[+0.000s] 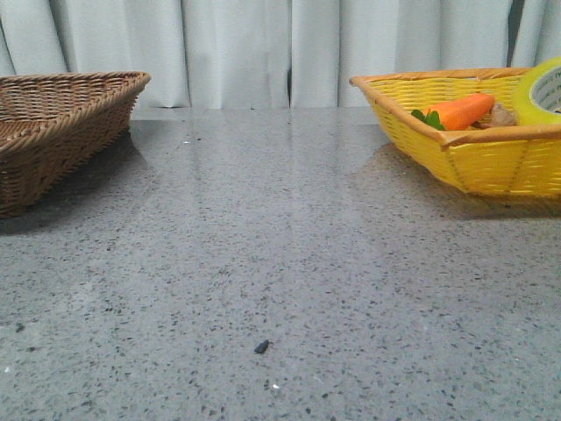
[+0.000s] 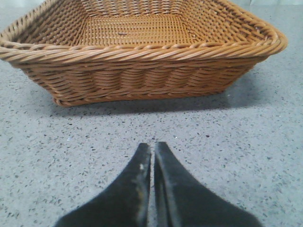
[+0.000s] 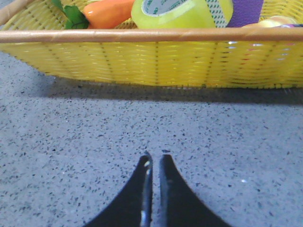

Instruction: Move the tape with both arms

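On your left, the brown basket [image 2: 142,56] sits empty on the bench [image 1: 280,263], and the left pincer [image 2: 152,149] hovers low over the stone in front of it, its fingers together with only a sliver of a gap and nothing between them. Across the bare middle of the bench, the right pincer [image 3: 154,160] is likewise closed and empty, low and facing the yellow basket [image 3: 156,61]. The tape [image 3: 180,12] lies inside that basket, behind the near rim, beside a carrot [image 3: 109,12] and something purple [image 3: 246,9]. Your main risk is that rim: come in at this height and the fingers will likely hit the wicker and shove the basket, so you need to lift over it and open first. The carrot crowds one side, so a wide grab could snag it. The roll looks tilted, its open core facing up and somewhat toward the front camera, so its axis runs steeply up rather than flat; the smooth curved wall may slip if pinched off-centre.
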### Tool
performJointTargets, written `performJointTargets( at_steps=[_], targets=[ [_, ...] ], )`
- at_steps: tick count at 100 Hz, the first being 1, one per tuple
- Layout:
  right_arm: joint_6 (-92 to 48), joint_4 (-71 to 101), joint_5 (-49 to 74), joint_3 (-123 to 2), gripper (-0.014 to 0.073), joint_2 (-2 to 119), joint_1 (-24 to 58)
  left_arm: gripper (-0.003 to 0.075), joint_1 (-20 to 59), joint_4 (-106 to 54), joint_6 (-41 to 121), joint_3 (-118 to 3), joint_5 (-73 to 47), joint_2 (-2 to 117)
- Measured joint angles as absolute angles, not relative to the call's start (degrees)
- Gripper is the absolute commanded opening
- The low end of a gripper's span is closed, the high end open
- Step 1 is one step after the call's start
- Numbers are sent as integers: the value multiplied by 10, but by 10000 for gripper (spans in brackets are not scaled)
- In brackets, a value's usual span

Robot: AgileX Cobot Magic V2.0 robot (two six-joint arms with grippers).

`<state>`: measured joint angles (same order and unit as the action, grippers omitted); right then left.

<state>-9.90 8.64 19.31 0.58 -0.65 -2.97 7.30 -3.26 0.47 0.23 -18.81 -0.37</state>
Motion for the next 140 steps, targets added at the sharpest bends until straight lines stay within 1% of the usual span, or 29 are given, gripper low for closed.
performJointTargets(
  at_steps=[114,128,140],
  targets=[
    [-99,75,194,6,-46,-7,-30,-21,73,-33,5,2,-188,-4],
    [-99,70,170,6,-46,-7,-30,-21,73,-33,5,2,-188,-4],
    [-99,100,107,6,-46,-7,-30,-21,73,-64,5,2,-172,-4]
  ],
)
